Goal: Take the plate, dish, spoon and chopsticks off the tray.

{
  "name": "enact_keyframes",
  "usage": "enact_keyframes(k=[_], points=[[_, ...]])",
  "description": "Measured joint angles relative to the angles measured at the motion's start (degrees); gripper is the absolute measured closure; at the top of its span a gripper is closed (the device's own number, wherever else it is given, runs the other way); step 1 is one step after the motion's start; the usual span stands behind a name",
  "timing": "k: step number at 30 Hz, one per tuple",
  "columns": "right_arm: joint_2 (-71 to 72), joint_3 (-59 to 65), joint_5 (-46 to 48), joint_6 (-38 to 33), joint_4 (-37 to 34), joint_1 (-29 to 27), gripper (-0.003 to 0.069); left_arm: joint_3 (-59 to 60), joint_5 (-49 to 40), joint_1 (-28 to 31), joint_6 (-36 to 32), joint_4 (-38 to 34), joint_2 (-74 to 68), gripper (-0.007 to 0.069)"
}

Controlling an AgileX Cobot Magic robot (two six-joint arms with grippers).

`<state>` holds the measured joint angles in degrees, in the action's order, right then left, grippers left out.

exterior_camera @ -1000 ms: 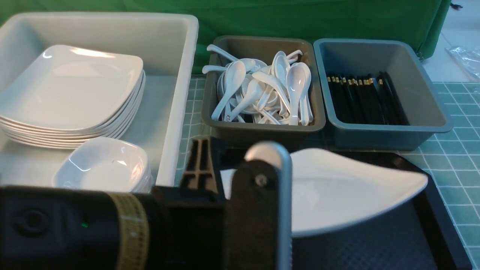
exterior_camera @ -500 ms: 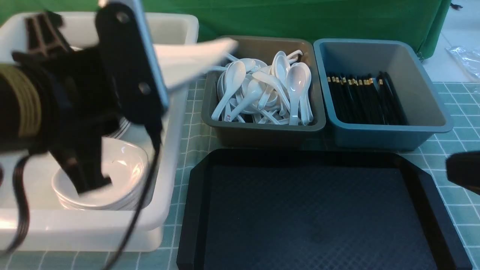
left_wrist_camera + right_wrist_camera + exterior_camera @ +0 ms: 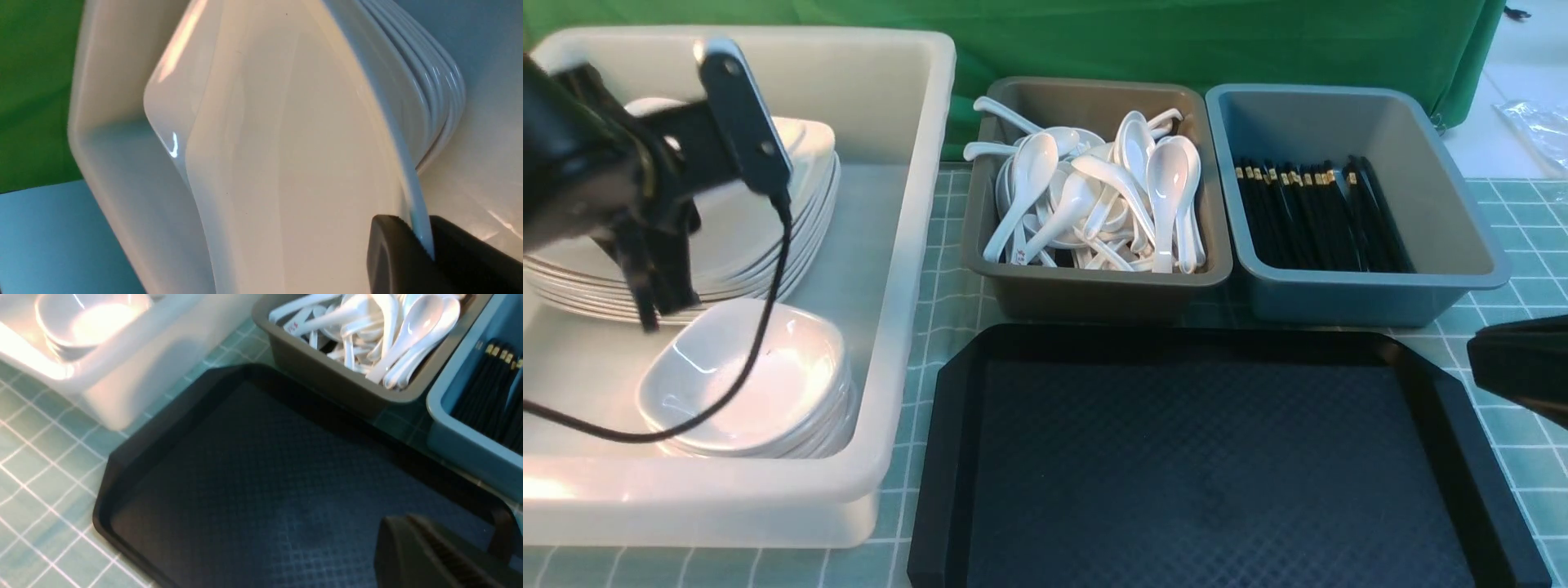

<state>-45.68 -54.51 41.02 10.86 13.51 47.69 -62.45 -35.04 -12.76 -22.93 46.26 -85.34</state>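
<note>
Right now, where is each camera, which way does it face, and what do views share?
Front: between the arms, facing forward over the tray to the tub and spoon bin; left arm, right pincer show.
Left wrist: on that wrist, facing along the plate in the left pincer.
Right wrist: on that wrist, facing down at the tray; its pincer shows.
Front and right wrist share tray, spoon bin.

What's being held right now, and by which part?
The left tool pinches the plate by the edge of its rim. Nothing shows in the right tool.
</note>
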Motion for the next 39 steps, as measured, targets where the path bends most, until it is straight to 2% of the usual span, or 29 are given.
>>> enact_keyframes(k=[12, 16, 17, 18, 21, 22, 23, 24, 26, 27, 29, 31, 32, 37, 39], points=[[0.05, 0.0, 1.8, -1.05, -2.28, 0.0, 0.0638, 0.0, 3.02, 0.11, 3.39, 4.47, -6.34, 0.0578], [0.05, 0.0, 2.43, -2.97, -6.01, 0.0, 0.0638, 0.0, 3.32, 0.11, 3.57, 3.6, -6.86, 0.0458], [0.05, 0.0, 2.43, -3.04, -6.16, 0.0, 0.0638, 0.0, 3.26, 0.11, 3.57, 3.48, -6.77, 0.045], [0.05, 0.0, 2.6, -3.49, -7.02, 0.0, 0.0638, 0.0, 3.04, 0.11, 3.57, 2.04, -6.55, 0.0384], [0.05, 0.0, 2.72, -4.42, -8.07, 0.0, 0.0638, 0.0, 2.74, 0.11, 3.57, -4.3, -4.85, 0.0239], [0.05, 0.0, 2.72, -4.5, -8.15, 0.0, 0.0638, 0.0, 2.67, 0.11, 3.57, -4.69, -4.48, 0.0221], [0.05, 0.0, 2.72, -4.66, -8.28, 0.0, 0.0638, 0.0, 2.17, 0.11, 3.57, -7.41, -3.29, 0.0169], [0.05, 0.0, 2.72, -4.66, -8.28, 0.0, 0.0638, 0.0, 2.17, 0.11, 3.57, -7.41, -3.08, 0.0161], [0.05, 0.0, 2.72, -4.8, -8.33, 0.0, 0.0638, 0.0, -0.71, 0.11, 3.57, -14.01, 0.3, 0.006], [0.05, 0.0, 2.72, -4.8, -8.38, 0.0, 0.0637, 0.0, -0.72, 0.11, 3.57, -14.01, 0.58, 0.0055], [0.05, 0.0, 2.72, -5.2, -8.38, 0.0, 0.0634, 0.0, -3.24, 0.11, 3.67, -20.49, 4.73, 0.0022], [0.05, 0.0, 2.72, -5.51, -8.43, 0.0, 0.0631, 0.0, -3.85, 0.11, 5.1, -28.72, 10.77, 0.0052], [0.05, 0.0, 2.72, -5.66, -8.43, 0.0, 0.0629, 0.0, -3.85, 0.11, 5.4, -33.19, 13.74, 0.01], [0.05, 0.0, 2.72, -5.39, -8.43, 0.0, 0.0624, 4.48, 1.89, 0.11, 1.29, -49.36, 31.99, 0.0501], [0.05, 0.0, 2.72, -4.89, -8.43, 0.0, 0.0624, 8.87, 5.24, 0.11, -2.6, -55.16, 38.58, 0.0575]])
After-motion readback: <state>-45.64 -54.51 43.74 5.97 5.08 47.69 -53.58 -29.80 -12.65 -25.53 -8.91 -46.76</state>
